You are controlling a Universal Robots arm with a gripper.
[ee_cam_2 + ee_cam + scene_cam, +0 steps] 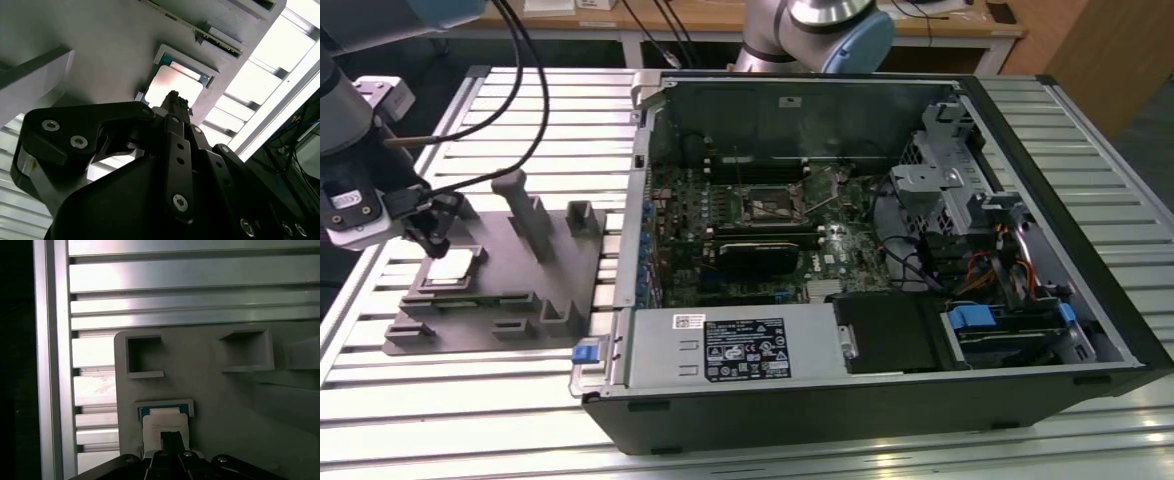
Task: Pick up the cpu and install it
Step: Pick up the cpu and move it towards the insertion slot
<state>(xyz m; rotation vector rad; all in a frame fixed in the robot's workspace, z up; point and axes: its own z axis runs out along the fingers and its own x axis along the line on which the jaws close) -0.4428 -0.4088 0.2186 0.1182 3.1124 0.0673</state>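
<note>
The end effector [434, 240] is at the middle left of the exterior view. Its fingers are pressed close together, and they hold nothing. It hangs just over the cpu [450, 265]. The cpu lies flat in a small square pocket on the grey plate [500, 300], which sits on the ribbed metal table [534, 110]. In both wrist views the fingertips [170, 437] point down at the cpu's pale top [170, 80]. An open computer case [854, 400] fills the exterior view's right.

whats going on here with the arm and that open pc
The arm's gripper hangs right over the cpu, which lies in a recess of the grey fixture plate beside the open computer case. Whether it touches the chip cannot be told. The cpu is not yet installed.
</note>
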